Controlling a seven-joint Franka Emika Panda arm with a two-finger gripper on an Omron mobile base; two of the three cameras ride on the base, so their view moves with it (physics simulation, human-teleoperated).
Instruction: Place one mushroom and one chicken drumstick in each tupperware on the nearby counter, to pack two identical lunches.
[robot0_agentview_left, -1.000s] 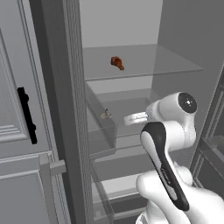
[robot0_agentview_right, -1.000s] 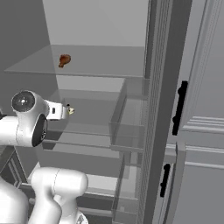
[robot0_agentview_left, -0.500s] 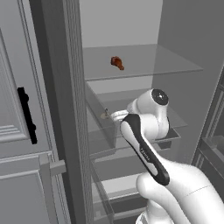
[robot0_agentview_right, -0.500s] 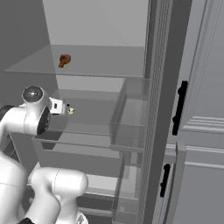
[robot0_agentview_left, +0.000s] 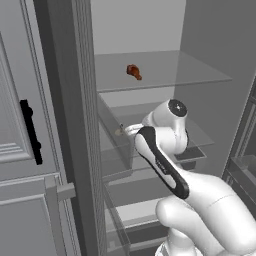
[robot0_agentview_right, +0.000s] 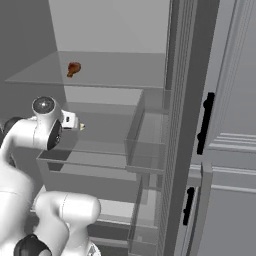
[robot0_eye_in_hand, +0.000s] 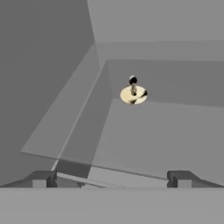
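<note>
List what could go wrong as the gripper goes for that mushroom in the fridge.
1. The mushroom lies cap-down around the middle of a glass shelf; the open gripper, not yet at it, may nudge it away rather than close on it.
2. The arm has to reach in between shelves, so lifting carelessly might hit the upper shelf holding the drumstick.

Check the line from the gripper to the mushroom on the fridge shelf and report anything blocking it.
Nothing visible blocks it. In the hand view the mushroom lies on the bare glass shelf ahead of the open gripper, with only bare shelf between them. The chicken drumstick sits on the shelf above, off that line.
</note>
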